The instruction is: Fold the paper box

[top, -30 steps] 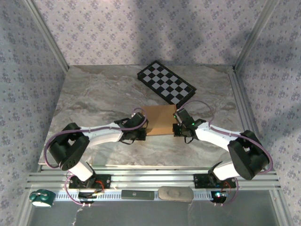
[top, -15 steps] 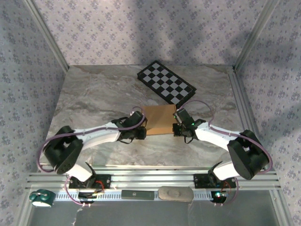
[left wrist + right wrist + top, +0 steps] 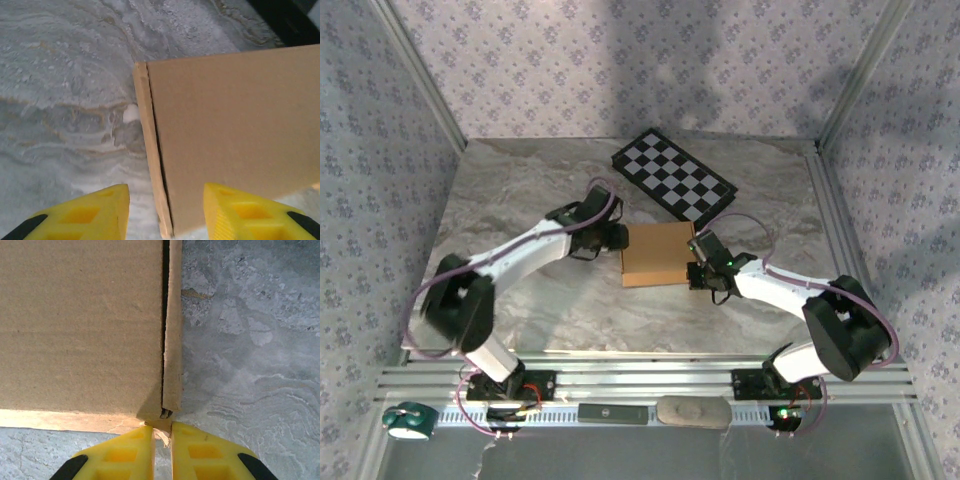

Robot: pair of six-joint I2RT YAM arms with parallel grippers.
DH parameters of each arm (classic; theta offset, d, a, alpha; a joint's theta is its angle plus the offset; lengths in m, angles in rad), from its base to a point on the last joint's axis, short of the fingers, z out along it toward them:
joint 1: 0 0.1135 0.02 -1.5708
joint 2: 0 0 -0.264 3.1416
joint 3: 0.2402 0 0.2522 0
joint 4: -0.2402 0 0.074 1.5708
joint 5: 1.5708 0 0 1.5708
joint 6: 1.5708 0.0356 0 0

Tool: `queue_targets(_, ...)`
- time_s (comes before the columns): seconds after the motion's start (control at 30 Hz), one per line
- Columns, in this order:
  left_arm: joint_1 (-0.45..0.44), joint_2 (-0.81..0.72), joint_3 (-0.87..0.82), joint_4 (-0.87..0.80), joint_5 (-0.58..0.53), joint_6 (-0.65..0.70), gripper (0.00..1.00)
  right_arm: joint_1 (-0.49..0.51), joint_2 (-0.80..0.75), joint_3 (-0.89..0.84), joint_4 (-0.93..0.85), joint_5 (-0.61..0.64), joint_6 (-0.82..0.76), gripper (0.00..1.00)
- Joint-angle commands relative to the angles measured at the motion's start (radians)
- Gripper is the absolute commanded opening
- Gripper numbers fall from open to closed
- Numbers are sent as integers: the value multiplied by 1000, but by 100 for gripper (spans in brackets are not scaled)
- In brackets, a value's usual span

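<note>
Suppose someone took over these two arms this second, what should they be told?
Left gripper: jaws open at the left edge of the tan-brown cardboard box, holding nothing.
Right gripper: jaws shut on the box's near right corner.
The box lies on the grey marble table, looking folded shut.
Left, probably: press in both side walls, which gape slightly.
</note>
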Motion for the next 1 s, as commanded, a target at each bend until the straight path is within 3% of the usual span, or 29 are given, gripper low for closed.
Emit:
queue_targets(0.0, -5, 124, 105, -57, 46, 82, 42, -5, 26, -10, -20, 31, -2, 17)
queue_targets(0.17, -33, 290, 244, -118, -7, 127, 39, -7, 25, -9, -18, 31, -4, 17)
queue_targets(0.3, -52, 334, 275, -146, -74, 138, 38, -6, 22, -9, -7, 30, -8, 17)
queue_targets(0.7, -54, 423, 316, -208, -61, 135, 36, 13, 12, -25, 7, 107, 30, 16)
queue_targets(0.97, -57, 453, 316, -198, -55, 147, 34, 32, -10, -88, 109, 162, 60, 16)
